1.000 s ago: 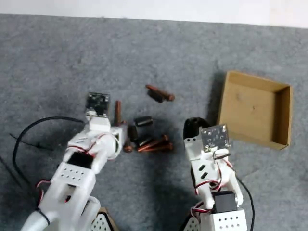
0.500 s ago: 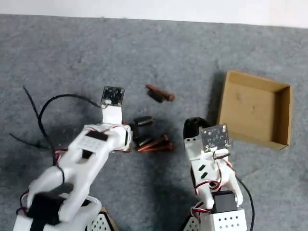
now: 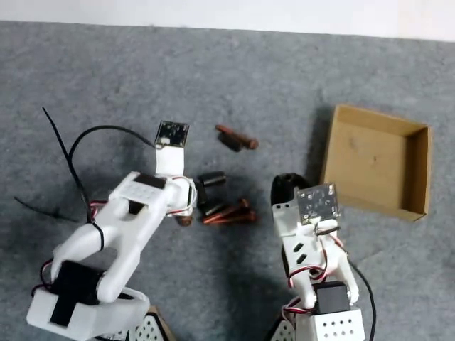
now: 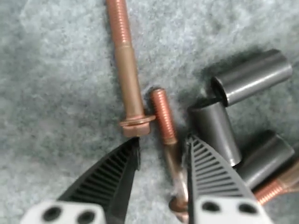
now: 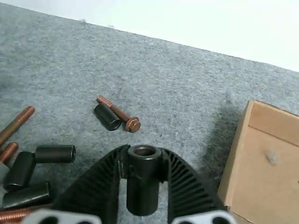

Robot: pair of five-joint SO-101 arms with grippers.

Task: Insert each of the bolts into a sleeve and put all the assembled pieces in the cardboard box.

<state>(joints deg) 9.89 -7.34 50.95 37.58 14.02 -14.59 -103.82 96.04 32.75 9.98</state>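
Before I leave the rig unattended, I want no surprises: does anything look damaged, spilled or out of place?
Nothing stands out. The bolts and sleeves lie loose on the mat, the cardboard box sits upright, and the right gripper holds one sleeve upright.

The left end effector (image 4: 163,140) has swung inward, its open jaws now straddling 1 bolt (image 4: 163,116).

Left gripper (image 4: 163,142), fingers parted, is seen astride a short copper bolt (image 4: 163,116) on grey felt (image 4: 56,93); a longer flanged bolt (image 4: 127,70) is laid just beside it, three dark sleeves (image 4: 252,77) are clustered opposite, and a further bolt's threaded end (image 4: 275,189) is noted beside the sleeves.
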